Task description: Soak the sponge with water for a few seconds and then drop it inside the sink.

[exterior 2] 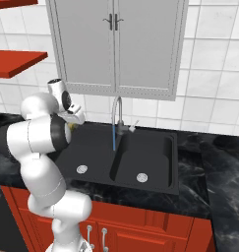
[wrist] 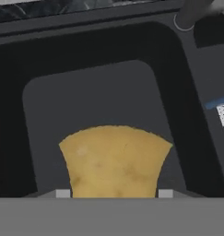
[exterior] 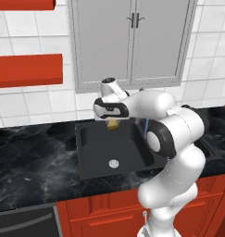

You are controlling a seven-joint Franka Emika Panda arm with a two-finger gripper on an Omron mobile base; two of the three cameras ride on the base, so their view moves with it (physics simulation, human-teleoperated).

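Left base view showed the gripper (exterior: 113,121) above the back edge of the left basin of the sink (exterior: 93,159), with its two fingers pressed together on the sponge (exterior: 113,124), a small yellow-tan piece hanging under the hand. Hand view gave the sponge (wrist: 114,161) large and close, clamped between the fingers, over the dark floor of the basin. A thin blue stream of water (exterior 2: 114,137) fell from the curved grey faucet (exterior 2: 117,114) onto the divider between the two basins, a little away from the sponge. Each basin had a round silver drain (exterior 2: 82,169). Black marble counter (exterior: 30,162) lay around the sink.
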